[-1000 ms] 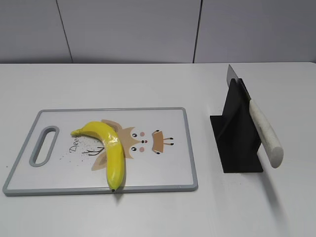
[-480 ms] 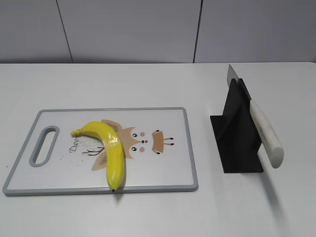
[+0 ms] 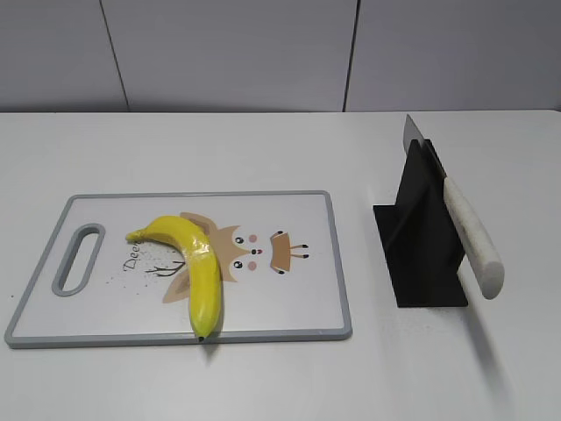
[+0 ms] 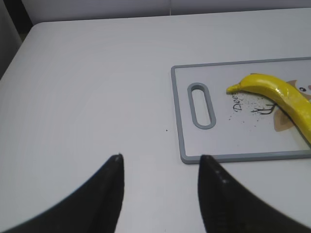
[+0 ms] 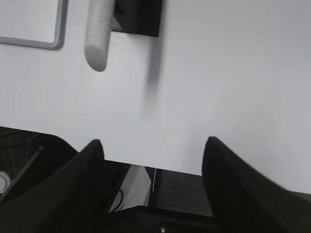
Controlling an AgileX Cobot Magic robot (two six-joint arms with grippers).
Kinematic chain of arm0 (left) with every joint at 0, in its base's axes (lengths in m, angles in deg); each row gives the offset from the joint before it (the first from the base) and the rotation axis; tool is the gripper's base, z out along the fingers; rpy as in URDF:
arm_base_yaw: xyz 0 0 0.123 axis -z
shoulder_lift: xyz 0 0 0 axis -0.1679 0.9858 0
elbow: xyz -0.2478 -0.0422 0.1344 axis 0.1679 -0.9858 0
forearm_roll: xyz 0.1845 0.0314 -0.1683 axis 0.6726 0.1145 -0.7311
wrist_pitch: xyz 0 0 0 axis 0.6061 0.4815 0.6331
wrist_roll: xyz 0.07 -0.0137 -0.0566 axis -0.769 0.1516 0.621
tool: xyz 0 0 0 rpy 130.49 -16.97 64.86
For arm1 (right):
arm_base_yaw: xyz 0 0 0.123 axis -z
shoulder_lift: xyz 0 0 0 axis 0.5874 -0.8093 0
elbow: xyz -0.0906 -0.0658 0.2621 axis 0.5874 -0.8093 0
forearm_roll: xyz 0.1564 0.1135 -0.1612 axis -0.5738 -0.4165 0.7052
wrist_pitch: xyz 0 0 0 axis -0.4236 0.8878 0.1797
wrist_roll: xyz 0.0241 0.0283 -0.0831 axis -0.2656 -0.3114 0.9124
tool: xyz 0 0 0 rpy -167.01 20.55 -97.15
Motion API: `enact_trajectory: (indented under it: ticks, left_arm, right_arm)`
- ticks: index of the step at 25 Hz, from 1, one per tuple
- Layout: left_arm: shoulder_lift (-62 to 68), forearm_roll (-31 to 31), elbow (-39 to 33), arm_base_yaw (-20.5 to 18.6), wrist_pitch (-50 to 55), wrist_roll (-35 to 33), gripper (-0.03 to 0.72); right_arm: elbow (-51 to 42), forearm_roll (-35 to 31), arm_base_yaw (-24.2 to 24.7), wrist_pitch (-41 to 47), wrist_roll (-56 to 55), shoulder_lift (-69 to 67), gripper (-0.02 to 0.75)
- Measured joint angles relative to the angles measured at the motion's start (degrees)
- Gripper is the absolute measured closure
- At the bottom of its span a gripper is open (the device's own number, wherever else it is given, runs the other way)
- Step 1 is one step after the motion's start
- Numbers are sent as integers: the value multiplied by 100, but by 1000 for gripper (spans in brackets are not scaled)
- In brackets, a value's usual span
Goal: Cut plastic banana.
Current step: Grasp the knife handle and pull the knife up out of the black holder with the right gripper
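The plastic banana [image 3: 195, 264] lies on the white cutting board [image 3: 298, 303], curved, its dark tip at the board's front edge. It also shows in the left wrist view [image 4: 279, 95]. A knife with a white handle [image 3: 472, 232] rests in a black stand [image 3: 419, 237]; the handle's end shows in the right wrist view [image 5: 97, 34]. My left gripper [image 4: 160, 159] is open and empty over bare table, left of the board's handle slot [image 4: 201, 106]. My right gripper [image 5: 153, 143] is open and empty at the table's front edge, short of the stand [image 5: 138, 17]. Neither gripper shows in the exterior view.
The board [image 4: 181, 126] has a grey rim and a cartoon print. The white table [image 3: 263, 149] ends at a grey wall at the back. Below the table's front edge, dark equipment [image 5: 146, 194] shows in the right wrist view.
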Motion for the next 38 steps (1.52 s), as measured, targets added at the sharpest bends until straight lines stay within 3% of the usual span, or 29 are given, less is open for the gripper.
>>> enact_trajectory:
  ticks: [8,14,34,36,38]
  left_arm:
    - [0,0,0,0,0,0,208]
    - [0,0,0,0,0,0,208]
    - [0,0,0,0,0,0,208]
    - [0,0,0,0,0,0,208]
    - [0,0,0,0,0,0,208]
  right_arm:
    - [936,-477,-79,-5,-25,-1314,231]
    - [1093,-892,-79,-366,268,-2295,231]
    - [1093,-501,-85,-1219,42,-4464,236]
    - [1093,-529,-85,-1201,23,-4536,284]
    - [1093,-581,-85,-1171,12,-4581,402]
